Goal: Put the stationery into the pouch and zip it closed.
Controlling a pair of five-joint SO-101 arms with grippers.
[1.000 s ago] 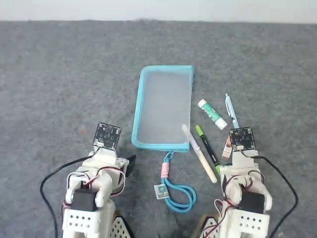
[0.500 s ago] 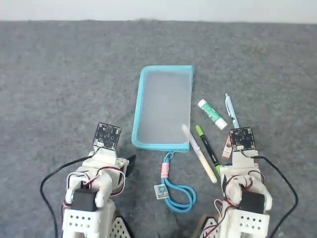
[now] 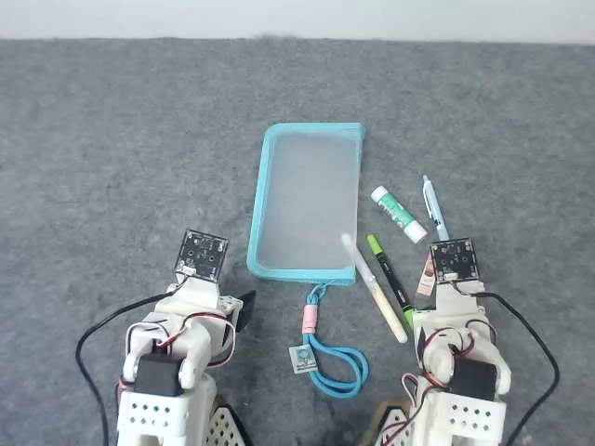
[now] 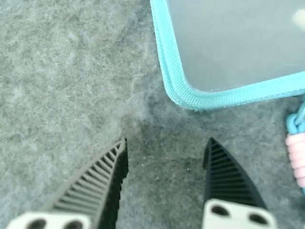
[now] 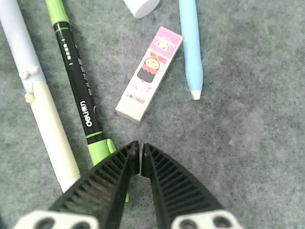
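Note:
The translucent pouch [image 3: 307, 203] with a teal border lies flat mid-table, its teal wrist cord [image 3: 333, 358] and pink slider trailing toward the arms. Beside it lie a white pen [image 3: 374, 286], a green-and-black marker [image 3: 389, 271], a glue stick [image 3: 398, 213], a blue pen [image 3: 432, 206] and a small pink eraser [image 3: 426, 271]. My left gripper [image 4: 164, 145] is open over bare carpet, just short of the pouch's corner [image 4: 183, 95]. My right gripper [image 5: 140, 152] is shut and empty, near the marker [image 5: 78, 90], white pen [image 5: 35, 95], eraser [image 5: 148, 72] and blue pen [image 5: 191, 45].
Grey carpet [image 3: 121, 139] covers the table, with a pale wall strip along the far edge. Wide free carpet lies left of and beyond the pouch. Both arm bases stand at the near edge.

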